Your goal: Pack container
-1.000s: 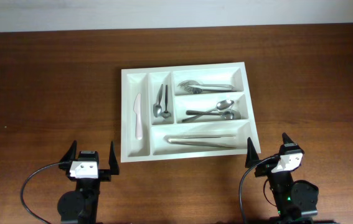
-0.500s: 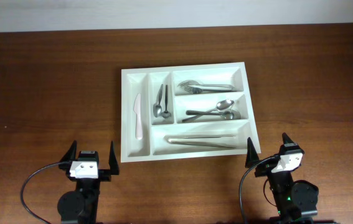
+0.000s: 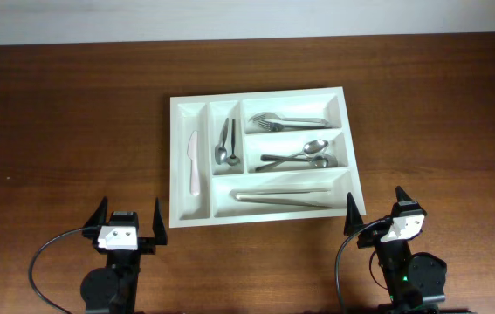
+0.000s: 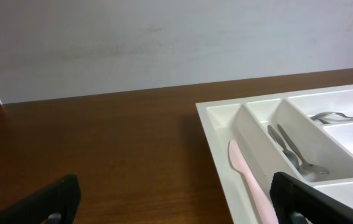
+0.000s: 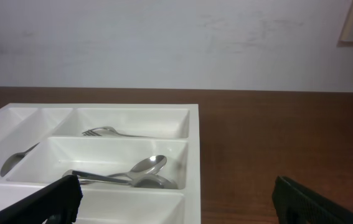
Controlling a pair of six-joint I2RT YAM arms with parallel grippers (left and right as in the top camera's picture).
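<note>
The white cutlery tray (image 3: pixel 177 157) lies in the middle of the table; it also shows in the left wrist view (image 4: pixel 216 134) and the right wrist view (image 5: pixel 192 155). It holds a pink knife (image 3: pixel 193 162), small spoons (image 3: pixel 226 142), forks (image 3: pixel 286 120), large spoons (image 3: pixel 304 154) and metal tongs (image 3: pixel 282 197). My left gripper (image 3: pixel 127 215) is open and empty, near the table's front edge, left of the tray's front corner. My right gripper (image 3: pixel 376 204) is open and empty, at the tray's front right corner.
The brown wooden table (image 3: pixel 64 131) stretches left and right of the tray. A pale wall (image 4: pixel 164 43) stands behind the table's far edge.
</note>
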